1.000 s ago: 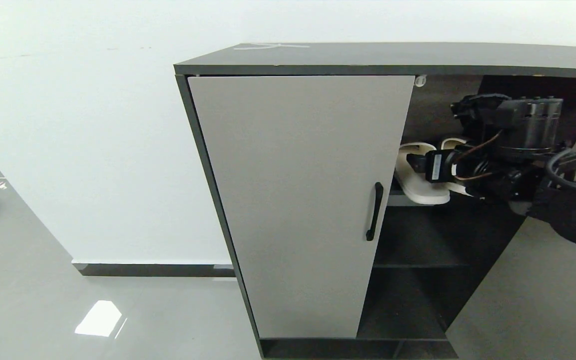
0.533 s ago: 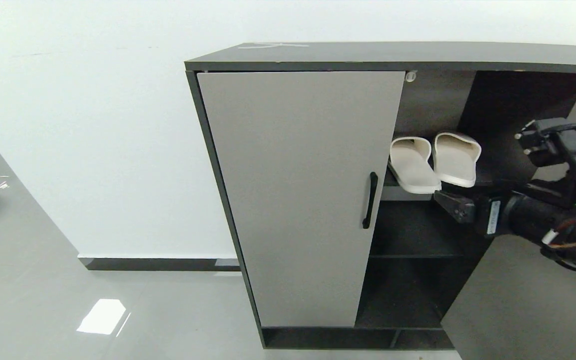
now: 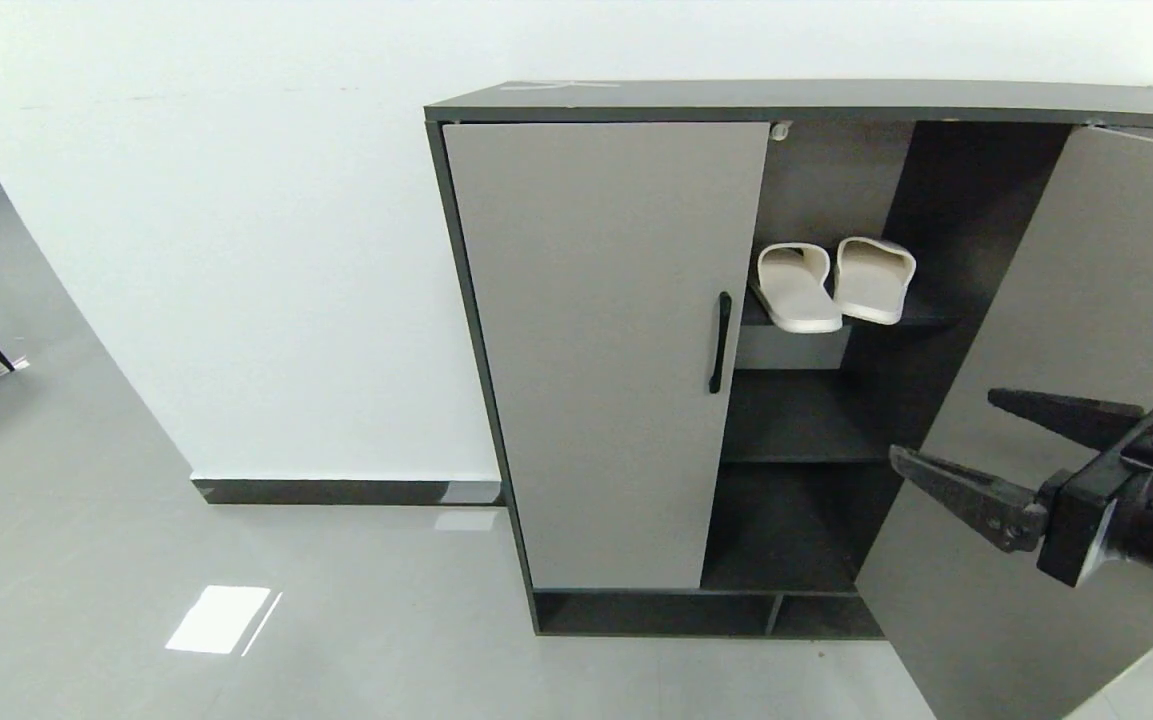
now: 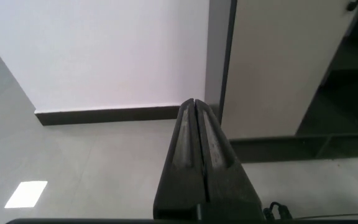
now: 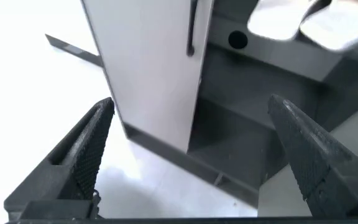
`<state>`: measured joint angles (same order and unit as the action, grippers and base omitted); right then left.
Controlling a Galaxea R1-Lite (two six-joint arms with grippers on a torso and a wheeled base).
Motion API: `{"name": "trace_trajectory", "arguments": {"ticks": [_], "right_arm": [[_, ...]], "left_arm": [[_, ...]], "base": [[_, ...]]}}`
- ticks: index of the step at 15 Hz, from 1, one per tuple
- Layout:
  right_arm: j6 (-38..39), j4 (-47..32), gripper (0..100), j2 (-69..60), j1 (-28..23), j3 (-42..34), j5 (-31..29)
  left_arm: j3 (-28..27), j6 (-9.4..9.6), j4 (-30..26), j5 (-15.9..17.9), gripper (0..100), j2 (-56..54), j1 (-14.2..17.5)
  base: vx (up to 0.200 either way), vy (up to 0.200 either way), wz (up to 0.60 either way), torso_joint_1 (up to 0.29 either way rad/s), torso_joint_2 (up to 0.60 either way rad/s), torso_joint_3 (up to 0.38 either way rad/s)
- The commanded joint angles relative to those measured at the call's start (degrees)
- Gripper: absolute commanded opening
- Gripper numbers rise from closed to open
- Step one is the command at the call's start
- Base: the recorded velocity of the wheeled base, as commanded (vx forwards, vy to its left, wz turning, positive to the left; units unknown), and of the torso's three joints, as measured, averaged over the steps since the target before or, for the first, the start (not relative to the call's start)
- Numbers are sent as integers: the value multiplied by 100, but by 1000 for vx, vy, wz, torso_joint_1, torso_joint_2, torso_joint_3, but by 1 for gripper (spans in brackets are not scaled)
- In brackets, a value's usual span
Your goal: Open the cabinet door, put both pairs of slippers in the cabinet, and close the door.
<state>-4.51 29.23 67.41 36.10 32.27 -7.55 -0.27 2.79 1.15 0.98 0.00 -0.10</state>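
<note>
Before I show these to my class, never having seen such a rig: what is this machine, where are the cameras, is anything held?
A two-armed robot on wheels. The wide picture is from its head camera, the other two from its wrists. A dark cabinet stands before it, its right door open. A pair of white slippers lies on the upper shelf. The right gripper is open and empty; the left gripper is shut, holding nothing.
</note>
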Motion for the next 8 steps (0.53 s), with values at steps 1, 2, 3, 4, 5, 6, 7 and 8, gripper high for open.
{"name": "trace_trajectory", "arguments": {"ticks": [1, 2, 3, 4, 5, 6, 7, 8], "right_arm": [[-15, 3, 100, -62, 3, -98, 131], [-32, 12, 100, -70, 3, -142, 262], [-68, 170, 100, -141, 3, -344, 684], [-208, 355, 100, -167, 3, -537, 1150], [-349, 496, 100, -150, 3, -652, 1335], [-366, 522, 100, -114, -6, -687, 1343], [-366, 531, 100, -88, 3, -687, 1343], [-366, 531, 100, -88, 3, -687, 1352]], "left_arm": [[0, 2, 0, -1, 0, 9, 1], [0, -7, 0, -1, 0, 9, 1], [0, -7, 0, -1, 0, 9, 1], [0, -24, 0, -1, 0, 9, 1], [-8, -51, 0, -1, 0, 9, 1], [0, -51, 0, -1, 0, 9, 1], [0, -42, 0, -10, 0, 9, 1], [0, -42, 0, -27, 0, 9, 1]], "base": [[-200, 0, 0, 2, 2, 12], [-200, 0, 0, 2, 7, -2], [-200, 0, 0, 7, 2, 2], [-200, 0, 0, 2, 2, 2], [-200, 0, 0, 2, 2, 2], [-200, 0, 0, 12, 2, 2], [-200, 0, 0, -2, 2, -2], [0, -200, 0, 2, -2, 2]]}}
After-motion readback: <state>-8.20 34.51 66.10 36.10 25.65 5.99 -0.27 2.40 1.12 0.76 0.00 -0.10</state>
